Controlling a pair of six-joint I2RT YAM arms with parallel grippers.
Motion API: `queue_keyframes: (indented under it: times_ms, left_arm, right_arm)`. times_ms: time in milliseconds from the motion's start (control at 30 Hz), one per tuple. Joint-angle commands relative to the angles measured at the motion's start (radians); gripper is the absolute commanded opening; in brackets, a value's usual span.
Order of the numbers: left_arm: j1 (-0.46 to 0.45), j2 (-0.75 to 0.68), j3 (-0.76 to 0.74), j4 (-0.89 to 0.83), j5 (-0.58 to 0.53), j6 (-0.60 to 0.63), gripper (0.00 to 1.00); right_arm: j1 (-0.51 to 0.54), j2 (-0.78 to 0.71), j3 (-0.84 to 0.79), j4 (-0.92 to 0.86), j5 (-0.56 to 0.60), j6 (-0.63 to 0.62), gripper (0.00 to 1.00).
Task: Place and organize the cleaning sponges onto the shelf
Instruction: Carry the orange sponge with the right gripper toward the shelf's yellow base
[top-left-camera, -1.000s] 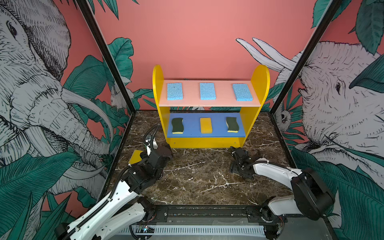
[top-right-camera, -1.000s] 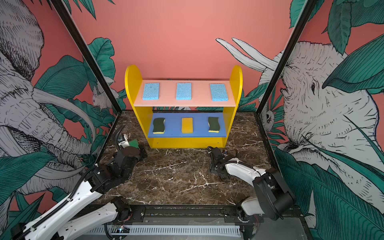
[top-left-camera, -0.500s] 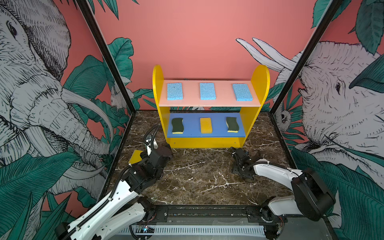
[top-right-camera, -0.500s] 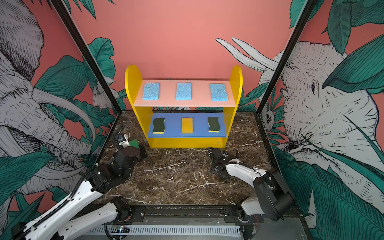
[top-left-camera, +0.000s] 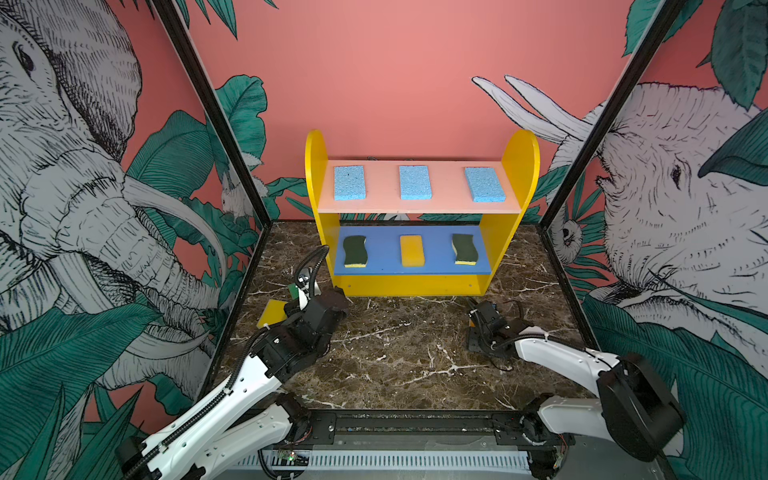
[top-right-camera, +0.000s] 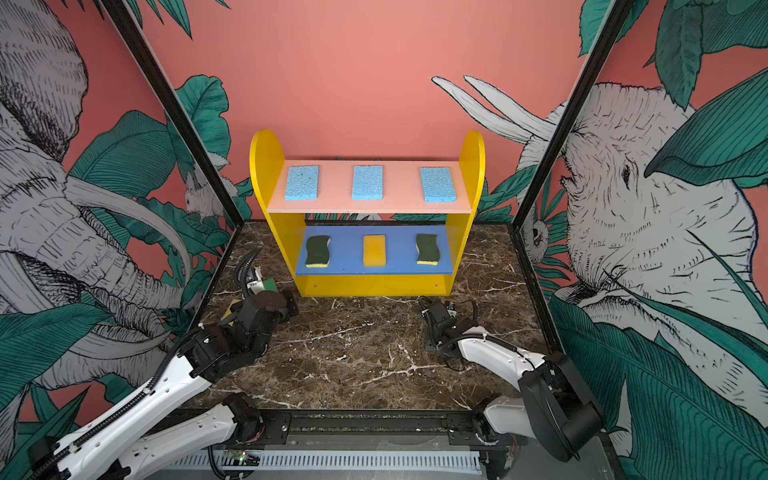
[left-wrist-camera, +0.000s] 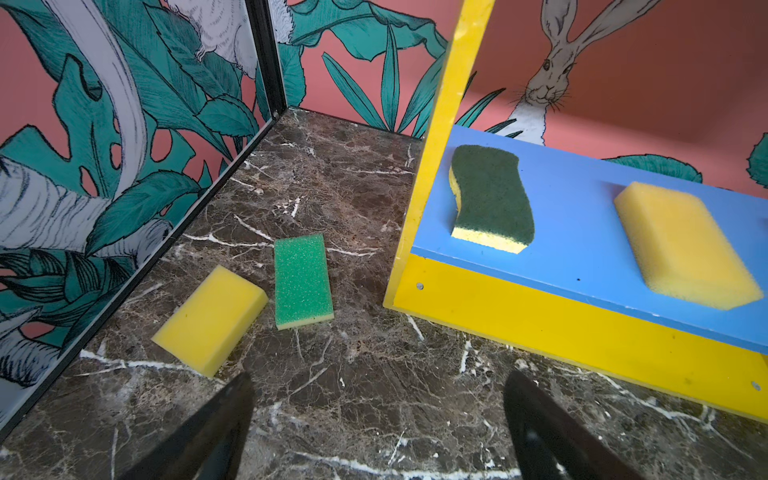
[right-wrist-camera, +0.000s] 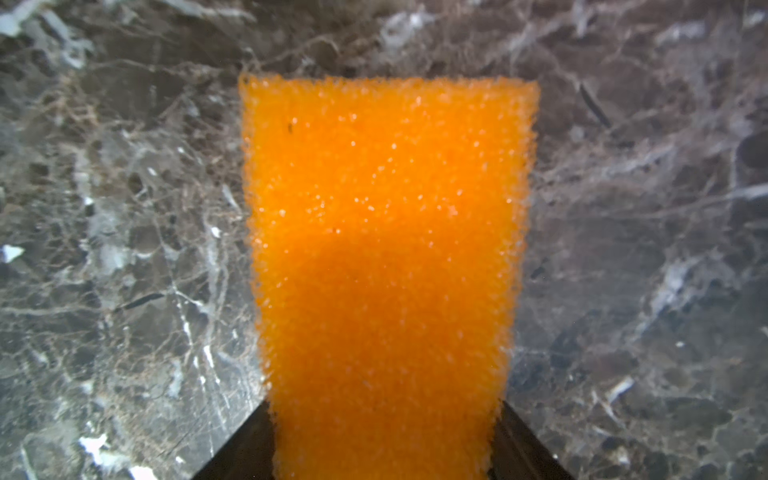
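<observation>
the orange sponge (right-wrist-camera: 386, 228) lies lengthwise between the dark fingers of the right gripper (right-wrist-camera: 382, 411), which press on its two long sides, so the gripper is clamped on it. it is low over the marble floor (top-left-camera: 395, 353), in front of the right end of the shelf (top-left-camera: 519, 166). whether the sponge has left the floor i cannot tell.

the left gripper (left-wrist-camera: 378, 376) hangs with its fingers spread wide and nothing between them, just off the shelf's left front corner. ahead of it the loose yellow sponge (left-wrist-camera: 210, 320) and the green sponge (left-wrist-camera: 302, 280) lie flat on the floor, just beside each other. the yellow one is nearer the left wall (left-wrist-camera: 104, 145), the green one nearer the shelf's side panel.

bare marble runs between the two arms along the shelf's front.

the pink top board carries three blue sponges (top-left-camera: 414, 182), spaced apart. the blue middle board carries two wavy green sponges (top-left-camera: 355, 251) with the shelved yellow sponge (top-left-camera: 412, 250) between them.

against a second ago, both top views show both arms nearly where they were, and the six shelved sponges have not shifted.
</observation>
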Motion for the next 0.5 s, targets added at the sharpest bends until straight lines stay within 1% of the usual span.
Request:
queue_keyframes:
  times_ms: [0,100,233,467]
  left_arm:
    - [0.004,-0.040,-0.017,-0.012,-0.024,-0.034,0.95]
    - [0.004,-0.065,-0.028,-0.018,-0.024,-0.042,0.94]
    - [0.004,-0.079,-0.028,-0.045,-0.041,-0.047,0.94]
    - [0.004,-0.067,-0.038,-0.010,-0.050,-0.022,0.94]
  right_arm:
    - [0.010,-0.006,0.027,0.041,0.023,-0.054,0.65]
    - [0.013,0.016,0.058,0.073,0.020,-0.101,0.64]
    - [0.015,0.065,0.096,0.105,0.018,-0.127,0.64]
    - [0.015,0.153,0.144,0.195,0.022,-0.164,0.62]
